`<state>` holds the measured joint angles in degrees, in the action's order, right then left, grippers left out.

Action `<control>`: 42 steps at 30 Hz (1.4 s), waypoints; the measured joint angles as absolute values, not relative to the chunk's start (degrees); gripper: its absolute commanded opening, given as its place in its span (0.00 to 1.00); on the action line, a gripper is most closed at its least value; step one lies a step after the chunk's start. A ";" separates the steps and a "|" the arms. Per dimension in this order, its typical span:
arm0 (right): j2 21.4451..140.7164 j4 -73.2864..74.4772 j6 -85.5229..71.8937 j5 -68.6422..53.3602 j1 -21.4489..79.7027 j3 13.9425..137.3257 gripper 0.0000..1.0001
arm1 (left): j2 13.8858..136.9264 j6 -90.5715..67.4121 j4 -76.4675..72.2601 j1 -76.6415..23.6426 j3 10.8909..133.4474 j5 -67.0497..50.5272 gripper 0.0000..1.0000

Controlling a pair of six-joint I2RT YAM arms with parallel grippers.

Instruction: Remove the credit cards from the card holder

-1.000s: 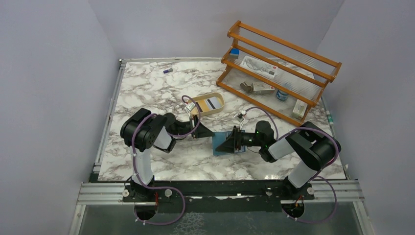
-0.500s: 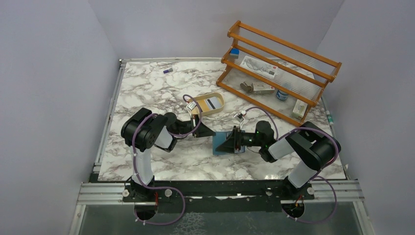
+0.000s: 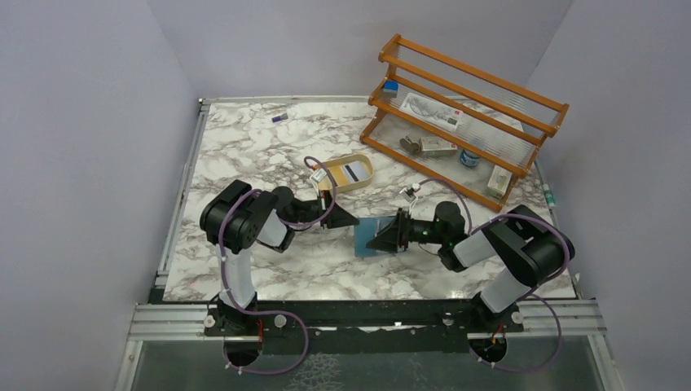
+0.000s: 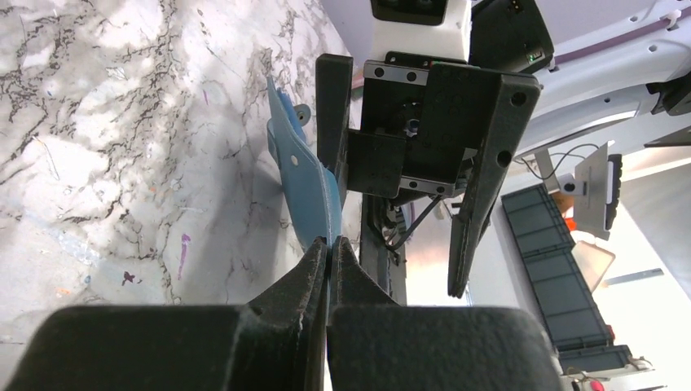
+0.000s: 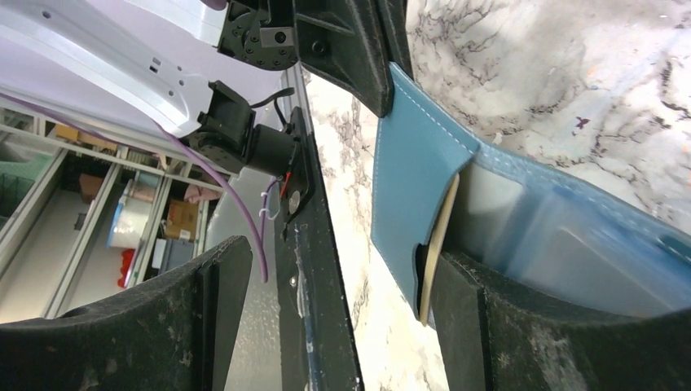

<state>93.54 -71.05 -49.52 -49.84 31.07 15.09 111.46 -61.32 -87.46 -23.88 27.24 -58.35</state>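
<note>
The teal card holder (image 3: 375, 223) is held half open above the table's middle. My left gripper (image 3: 352, 221) is shut on its left flap edge, seen in the left wrist view (image 4: 329, 247) pinching the thin blue flap (image 4: 303, 175). My right gripper (image 3: 380, 237) is open over the holder. In the right wrist view (image 5: 334, 322) one finger (image 5: 477, 326) rests against the edge of a tan card (image 5: 440, 232) sticking out of the holder's pocket (image 5: 411, 187); the other finger (image 5: 204, 314) stands free. A white card with a dark stripe (image 3: 353, 171) lies in the tan oval tray (image 3: 336, 184).
An orange wooden rack (image 3: 464, 114) with small boxes and packets stands at the back right. A small purple item (image 3: 279, 118) lies at the back left. Grey walls close in both sides.
My right arm has drawn back a little to the right, its gripper still over the holder. The left gripper and the holder have stayed put.
</note>
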 measured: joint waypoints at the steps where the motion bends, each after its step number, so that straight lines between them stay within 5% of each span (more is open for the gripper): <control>1: 93.23 -71.05 -49.52 -49.91 30.61 14.79 0.81 | 111.31 -60.95 -87.39 -23.83 27.24 -58.35 0.00; 23: 97.10 -75.61 -52.18 -52.66 29.30 15.70 0.81 | 110.72 -59.22 -87.33 -24.71 27.24 -56.71 0.00; 42: 98.94 -71.85 -56.60 -44.12 34.26 19.14 0.79 | 104.27 -53.67 -80.16 -28.34 24.27 -39.29 0.00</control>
<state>98.94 -71.85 -56.60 -44.12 34.26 19.14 104.27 -53.67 -80.16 -28.34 24.27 -39.29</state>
